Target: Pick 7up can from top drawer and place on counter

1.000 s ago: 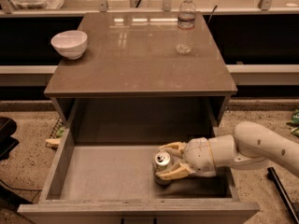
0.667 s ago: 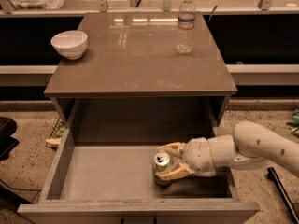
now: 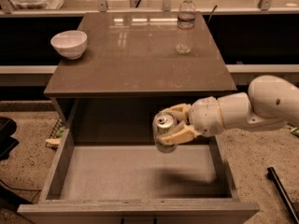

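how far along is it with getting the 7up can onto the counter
Done: the end effector is shut on the 7up can, which hangs clear of the top drawer floor. In hand: the can is held over the open drawer, not yet above the counter. Left: lift it onto the counter and release.

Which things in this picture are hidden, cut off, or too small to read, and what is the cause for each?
All in the camera view:
1. The hand holds the 7up can above the top drawer. Its fingers cover the can's side, so the print is unreadable.
2. The arm is cut off by the right edge, so the robot's base is unseen.
3. The drawer's front face is cut off by the bottom edge.
4. The label of the water bottle on the counter is too small to read.
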